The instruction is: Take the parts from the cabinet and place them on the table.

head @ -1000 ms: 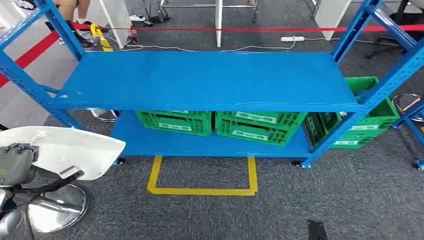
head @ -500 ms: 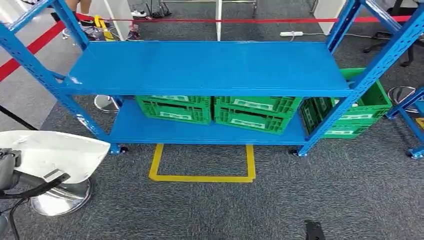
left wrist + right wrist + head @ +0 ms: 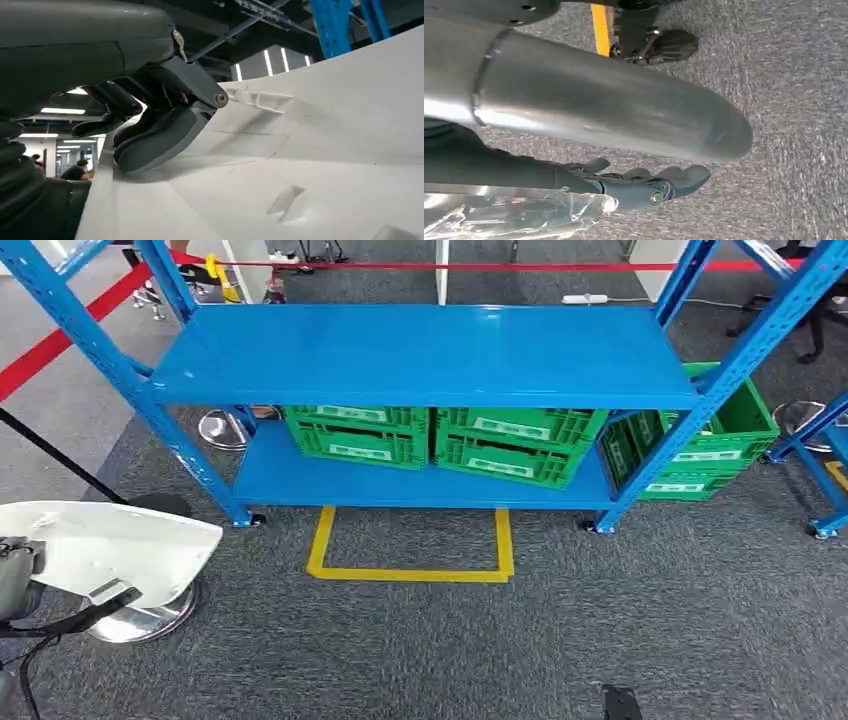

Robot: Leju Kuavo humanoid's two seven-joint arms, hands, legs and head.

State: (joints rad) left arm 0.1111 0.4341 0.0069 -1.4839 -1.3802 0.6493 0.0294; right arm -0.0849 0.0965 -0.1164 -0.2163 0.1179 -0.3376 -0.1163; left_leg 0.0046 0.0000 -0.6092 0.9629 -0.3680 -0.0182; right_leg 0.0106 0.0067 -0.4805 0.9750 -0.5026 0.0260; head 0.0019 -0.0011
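Left hand (image 3: 18,580) at eight o'clock in the head view is gripping the white part (image 3: 110,545); the rack (image 3: 430,355) is sliding up-frame, so the robot is seemingly backing away. Grey carpet (image 3: 560,630) and yellow tape (image 3: 410,573) lie below. Left wrist view: fingers (image 3: 160,140) are pressing the panel. Right wrist view: right hand (image 3: 649,187) is hanging, fingers spread loosely, holding nothing.

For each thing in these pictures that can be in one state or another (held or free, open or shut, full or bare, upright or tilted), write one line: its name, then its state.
white part: held by the left hand, off the floor.
left hand: gripping the white part's edge.
right hand: holding nothing, fingers loosely extended above the carpet.
blue rack's top shelf: bare.
four green crates: in two stacks side by side on the lower shelf.
two more green crates: stacked on the floor beside the rack, upright.
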